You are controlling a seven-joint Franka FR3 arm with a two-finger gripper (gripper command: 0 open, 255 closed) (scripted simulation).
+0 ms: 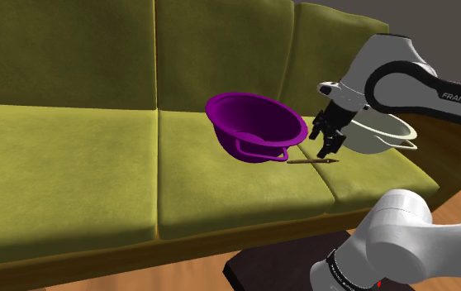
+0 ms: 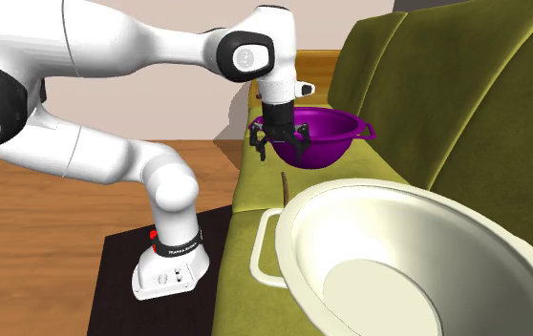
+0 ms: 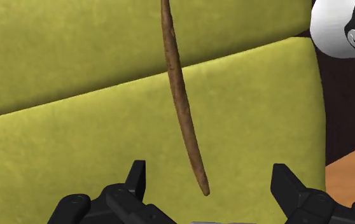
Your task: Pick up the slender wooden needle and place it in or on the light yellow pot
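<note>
Needle (image 1: 311, 163): a thin brown wooden stick, lying flat on the seat of the sofa (image 1: 72, 165), not held by anything.
Needle's place: between the purple bowl (image 1: 258, 124) and the pale pot (image 1: 386, 132), just in front of the bowl's handle; in the wrist view it (image 3: 181, 108) crosses the seam between two seat cushions.
Needle from the second exterior view: a short dark line (image 2: 285, 186) on the seat near its front edge, below the arm's hand.
Gripper (image 1: 326, 142): points down at the seat, low over the end of the needle that is nearer the purple bowl.
Fingers (image 3: 137, 178): spread well apart; one tip of the needle lies between them, and neither finger touches it.
Gripper from the second exterior view: its (image 2: 282, 151) black fingers splay to either side in front of the purple bowl.
Pale pot: cream-white with a faint yellow inside, upright on the seat; in the second exterior view it (image 2: 389, 200) stands closest to the camera, with a loop handle on its side.
Purple bowl: upright, its opening facing up, on the middle cushion.
Sofa: olive green, with three seat cushions.
Stand (image 2: 121, 277): a dark box on the wooden floor (image 2: 64, 191), just beside the sofa's front.
</note>
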